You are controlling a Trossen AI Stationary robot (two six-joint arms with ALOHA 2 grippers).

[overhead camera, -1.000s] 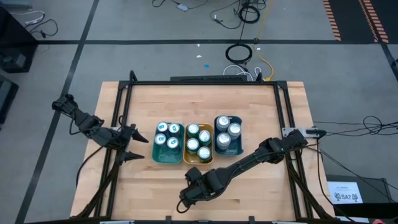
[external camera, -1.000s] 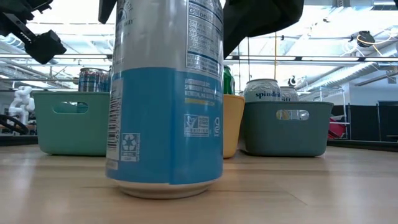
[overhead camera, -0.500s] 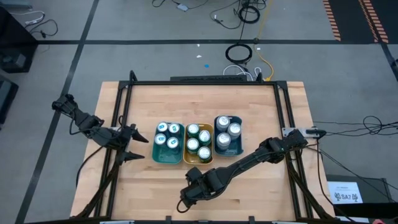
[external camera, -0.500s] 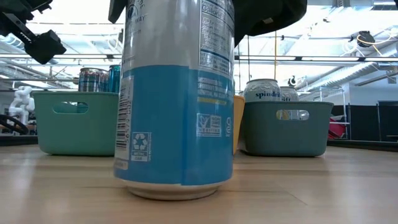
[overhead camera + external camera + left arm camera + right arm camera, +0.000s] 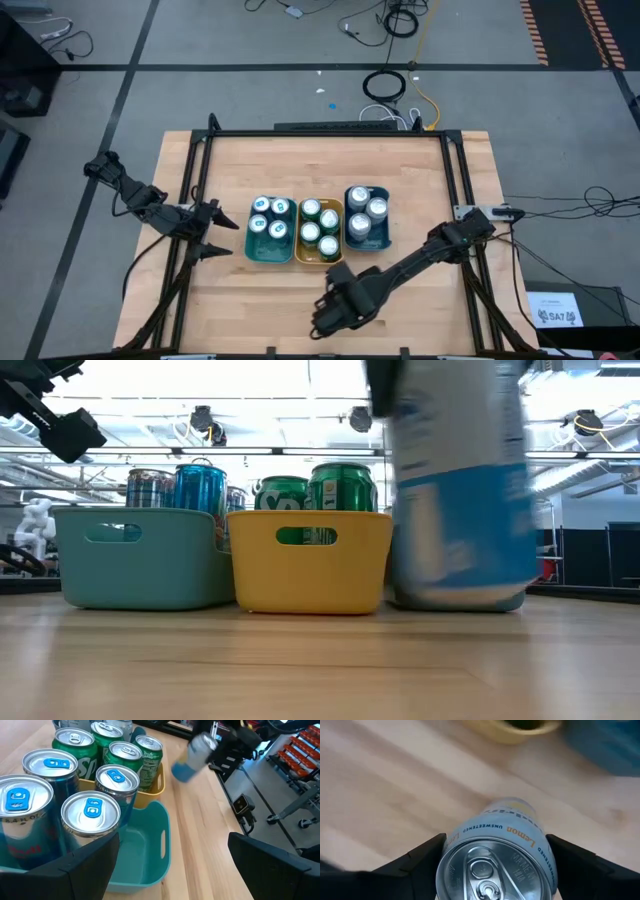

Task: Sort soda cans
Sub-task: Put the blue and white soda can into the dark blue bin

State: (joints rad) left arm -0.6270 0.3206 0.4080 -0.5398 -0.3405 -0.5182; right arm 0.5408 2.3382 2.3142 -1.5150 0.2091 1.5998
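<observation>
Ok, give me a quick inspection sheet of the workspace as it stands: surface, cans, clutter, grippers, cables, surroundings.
Surface: wooden table, bare apart from the trays.
Job's things: blue cans in the teal tray; green cans in the yellow tray; silver-topped cans in the blue tray; one blue-and-silver can held clear of the table.
Clutter: nothing seen.
Grippers: right gripper shut on the blue-and-silver can, near the table's front edge; left gripper waits open beside the teal tray.
Cables: coils on the floor behind the table; more right of it.
Surroundings: grey floor, shelving in the room behind; no person seen.
</observation>
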